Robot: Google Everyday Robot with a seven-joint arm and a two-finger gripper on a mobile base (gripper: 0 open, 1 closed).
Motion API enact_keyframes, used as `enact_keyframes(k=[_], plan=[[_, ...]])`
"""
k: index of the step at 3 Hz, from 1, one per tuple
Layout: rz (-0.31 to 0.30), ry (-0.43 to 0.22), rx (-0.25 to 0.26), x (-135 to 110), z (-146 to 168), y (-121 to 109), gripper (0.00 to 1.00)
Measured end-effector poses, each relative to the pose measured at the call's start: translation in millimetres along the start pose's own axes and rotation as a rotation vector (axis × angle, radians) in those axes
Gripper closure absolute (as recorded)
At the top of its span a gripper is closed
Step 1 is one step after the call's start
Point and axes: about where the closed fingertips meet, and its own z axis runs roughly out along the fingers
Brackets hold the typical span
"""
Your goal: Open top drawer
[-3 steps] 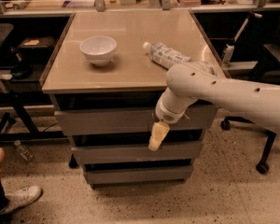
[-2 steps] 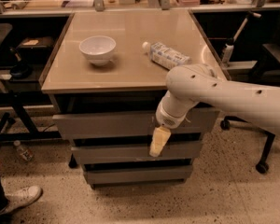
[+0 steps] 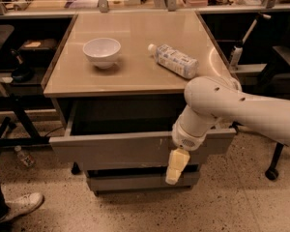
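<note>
The top drawer (image 3: 111, 150) is the wide grey front under the tan tabletop (image 3: 135, 79), with small white scuffs right of centre. It stands pulled out toward me, with a dark gap showing above and behind its front. My gripper (image 3: 176, 166) hangs down from the white arm (image 3: 208, 105), just in front of the drawer's lower edge, right of centre. It overlaps the narrower drawer front (image 3: 130, 182) below. I cannot tell whether it touches the top drawer.
A white bowl (image 3: 102, 51) and a lying plastic bottle (image 3: 176, 61) are on the tabletop. A person's shoe (image 3: 18, 205) and a small bottle (image 3: 25, 157) are on the floor at left. A chair base (image 3: 273, 170) stands at right. Shelving lines the back.
The top drawer front has come out toward me, and the gap behind it is wider. The gripper has stayed at the front's lower edge and moved with it.
</note>
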Motion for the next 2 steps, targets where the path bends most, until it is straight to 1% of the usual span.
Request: enact_keyframes(k=[1, 2], plan=[[0.001, 0.011, -0.047, 15, -5, 27, 0.0], [-0.001, 0.02, -0.086, 25, -8, 47, 0.0]])
